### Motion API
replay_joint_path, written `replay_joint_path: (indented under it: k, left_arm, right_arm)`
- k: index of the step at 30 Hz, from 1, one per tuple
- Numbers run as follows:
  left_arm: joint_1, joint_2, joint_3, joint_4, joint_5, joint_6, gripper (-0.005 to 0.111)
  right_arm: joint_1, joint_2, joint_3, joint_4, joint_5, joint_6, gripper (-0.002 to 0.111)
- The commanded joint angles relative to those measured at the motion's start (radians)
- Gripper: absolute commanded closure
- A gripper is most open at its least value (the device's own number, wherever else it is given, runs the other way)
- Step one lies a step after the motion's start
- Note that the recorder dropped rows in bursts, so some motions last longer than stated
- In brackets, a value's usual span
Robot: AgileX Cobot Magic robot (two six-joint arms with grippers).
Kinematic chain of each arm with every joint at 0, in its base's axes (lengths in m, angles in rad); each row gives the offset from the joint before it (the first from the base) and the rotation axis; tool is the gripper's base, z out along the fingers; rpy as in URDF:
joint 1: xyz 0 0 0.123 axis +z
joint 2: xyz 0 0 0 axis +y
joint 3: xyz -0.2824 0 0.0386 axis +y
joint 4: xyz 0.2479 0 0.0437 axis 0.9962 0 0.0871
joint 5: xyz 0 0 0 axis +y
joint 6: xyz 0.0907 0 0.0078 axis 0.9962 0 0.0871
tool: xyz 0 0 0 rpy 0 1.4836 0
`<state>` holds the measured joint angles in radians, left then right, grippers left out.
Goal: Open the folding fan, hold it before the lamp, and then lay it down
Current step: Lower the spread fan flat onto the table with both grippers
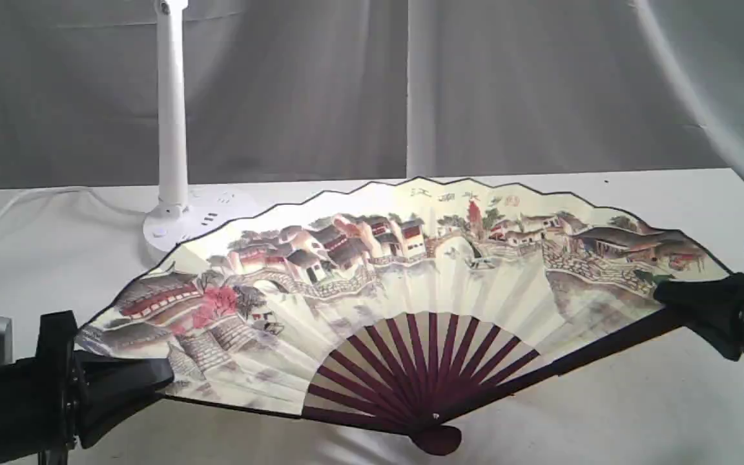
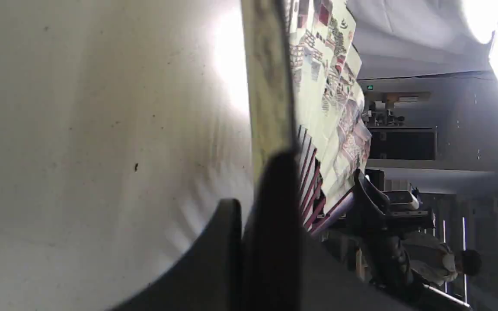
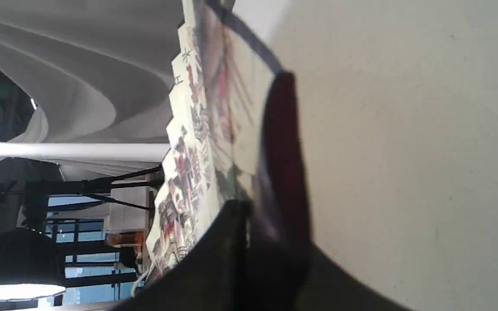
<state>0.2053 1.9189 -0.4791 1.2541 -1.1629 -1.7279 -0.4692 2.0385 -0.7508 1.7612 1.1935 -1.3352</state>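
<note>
The folding fan (image 1: 404,271) is spread wide open, a cream pleated leaf painted with houses, bridges and red trees over dark maroon ribs. It is held tilted above the white table, its pivot low at the front. My left gripper (image 1: 152,378) is shut on the fan's left guard. My right gripper (image 1: 672,294) is shut on the right guard. The left wrist view shows the fan (image 2: 331,95) edge-on past my left gripper (image 2: 249,224). In the right wrist view my right gripper (image 3: 253,224) pinches the fan (image 3: 201,129). The lamp (image 1: 172,129), white with a round socket base, stands behind the fan's left part.
A white cord (image 1: 36,197) runs from the lamp base toward the left over the white tablecloth (image 1: 604,420). Grey curtains (image 1: 540,84) hang behind the table. The lamp pole (image 3: 80,151) also shows in the right wrist view.
</note>
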Motion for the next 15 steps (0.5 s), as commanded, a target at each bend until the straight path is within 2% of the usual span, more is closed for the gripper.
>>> replay_joint_path:
  k: [1,15]
  left_arm:
    - [0.005,0.006,0.021,-0.018,0.072,0.066,0.107]
    - [0.005,0.006,0.091,-0.011,0.064,0.111,0.107]
  right_arm:
    - [0.001,-0.007,0.037,-0.017,-0.013,-0.081,0.108]
    - [0.001,-0.007,0.109,-0.017,-0.023,-0.133,0.108]
